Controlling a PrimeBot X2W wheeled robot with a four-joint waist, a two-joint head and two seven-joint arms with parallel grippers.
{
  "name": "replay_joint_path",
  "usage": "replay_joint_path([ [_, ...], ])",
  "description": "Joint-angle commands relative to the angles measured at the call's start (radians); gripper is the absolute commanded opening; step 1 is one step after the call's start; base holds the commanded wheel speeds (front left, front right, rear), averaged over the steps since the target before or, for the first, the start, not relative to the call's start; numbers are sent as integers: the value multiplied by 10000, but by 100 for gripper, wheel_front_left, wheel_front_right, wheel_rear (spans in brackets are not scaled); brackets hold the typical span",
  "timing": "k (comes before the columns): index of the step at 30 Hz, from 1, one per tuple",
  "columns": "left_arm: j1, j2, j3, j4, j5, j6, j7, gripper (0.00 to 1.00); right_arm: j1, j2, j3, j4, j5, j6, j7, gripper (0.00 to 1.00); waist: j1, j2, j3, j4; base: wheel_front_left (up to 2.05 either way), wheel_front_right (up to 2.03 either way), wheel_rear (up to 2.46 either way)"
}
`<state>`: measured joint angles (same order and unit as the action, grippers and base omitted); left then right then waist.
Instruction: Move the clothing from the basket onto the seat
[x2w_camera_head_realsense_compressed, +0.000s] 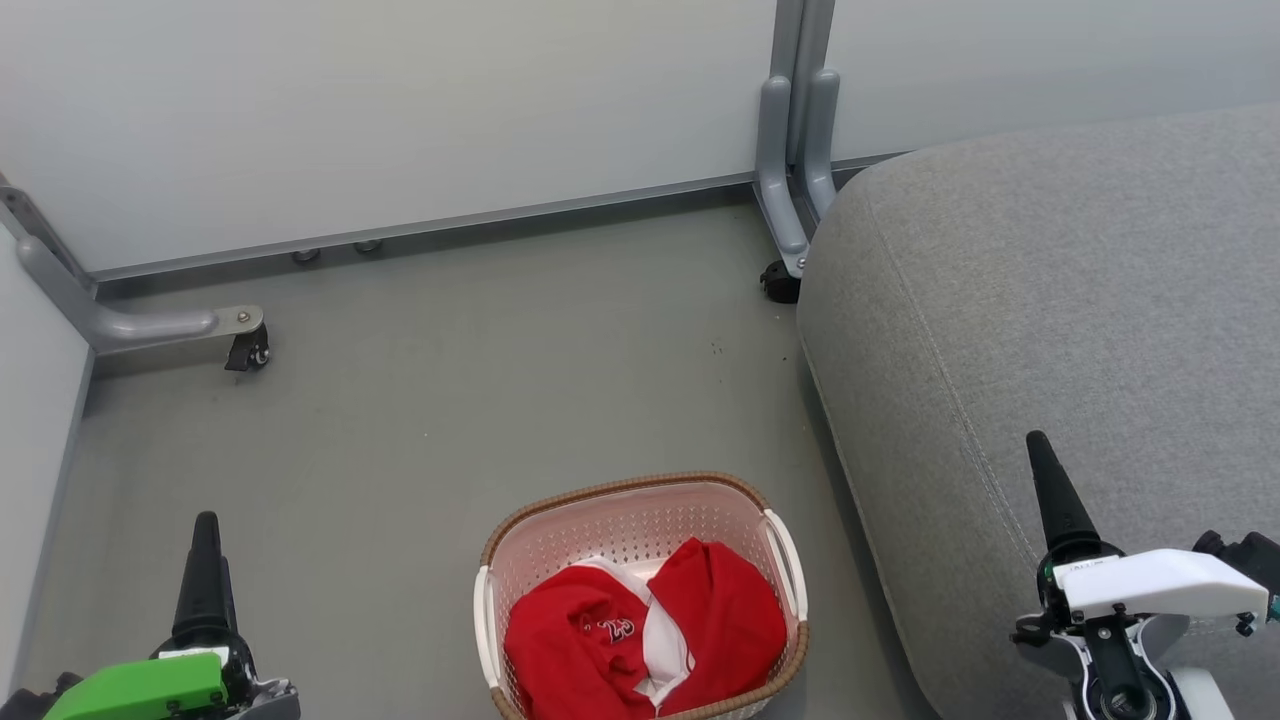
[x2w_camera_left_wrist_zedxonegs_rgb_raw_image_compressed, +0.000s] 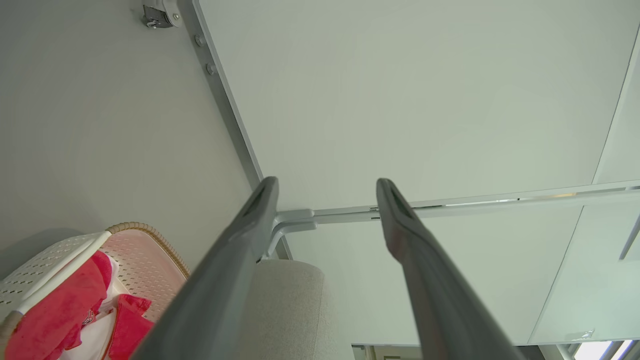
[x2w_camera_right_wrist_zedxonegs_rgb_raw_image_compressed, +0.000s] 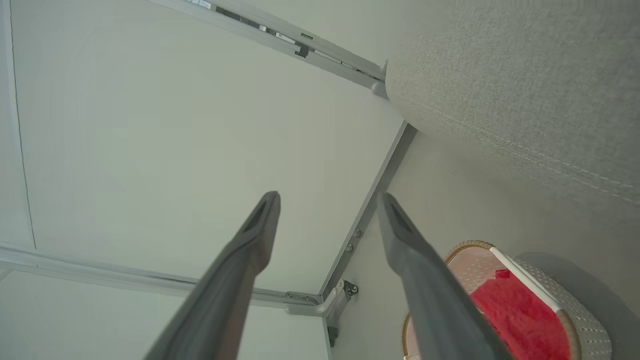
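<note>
The red clothing (x2w_camera_head_realsense_compressed: 600, 640) with white trim lies crumpled inside the cream basket (x2w_camera_head_realsense_compressed: 620, 485), which stands on the floor at the bottom centre. To the basket's right rises the big grey seat (x2w_camera_head_realsense_compressed: 1050, 300). My left gripper (x2w_camera_head_realsense_compressed: 205, 530) hovers over bare floor left of the basket, and my right gripper (x2w_camera_head_realsense_compressed: 1040, 450) is above the seat's front edge. In the left wrist view the left gripper (x2w_camera_left_wrist_zedxonegs_rgb_raw_image_compressed: 325, 187) is open and holds nothing, with clothing (x2w_camera_left_wrist_zedxonegs_rgb_raw_image_compressed: 50, 315) and basket (x2w_camera_left_wrist_zedxonegs_rgb_raw_image_compressed: 145, 260) at lower left. The right gripper (x2w_camera_right_wrist_zedxonegs_rgb_raw_image_compressed: 327, 200) is open too, with the basket (x2w_camera_right_wrist_zedxonegs_rgb_raw_image_compressed: 575, 300) beside it.
Pale partition walls (x2w_camera_head_realsense_compressed: 400, 120) close off the back and left. A grey partition foot with a caster (x2w_camera_head_realsense_compressed: 247, 350) juts out at the left wall. Another foot (x2w_camera_head_realsense_compressed: 785, 200) with a caster (x2w_camera_head_realsense_compressed: 778, 282) stands by the seat's far corner. Grey floor (x2w_camera_head_realsense_compressed: 500, 380) lies between them.
</note>
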<state>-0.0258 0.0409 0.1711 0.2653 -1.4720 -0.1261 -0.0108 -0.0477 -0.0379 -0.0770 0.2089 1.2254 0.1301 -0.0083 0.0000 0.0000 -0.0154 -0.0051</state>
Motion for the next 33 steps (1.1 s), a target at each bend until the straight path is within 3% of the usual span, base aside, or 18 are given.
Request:
replay_joint_path([
  [1,-25,47,92,-141,318,-27,-101,100,-150,-68,23,-220,-516,4,-122,100,0,0,0,-3,0,0,0],
  [13,117,62,202,-841,2292,-34,-532,100,-339,-171,356,-1045,-4139,4,-555,100,0,0,5,34,0,0,0],
  [20,320,71,-280,-1300,3854,-21,-760,100,-309,-302,829,-1477,-5891,5,-788,100,0,0,-4,75,0,0,0],
  [30,568,79,-945,-1974,6200,745,-1064,100,-170,-410,1365,-1544,-7605,5,-1093,100,0,0,-22,93,0,0,0],
  [33,686,78,-1385,-2069,7227,744,-1150,100,-144,-436,1451,-1502,-7995,5,-1174,100,0,0,-32,82,0,0,0],
])
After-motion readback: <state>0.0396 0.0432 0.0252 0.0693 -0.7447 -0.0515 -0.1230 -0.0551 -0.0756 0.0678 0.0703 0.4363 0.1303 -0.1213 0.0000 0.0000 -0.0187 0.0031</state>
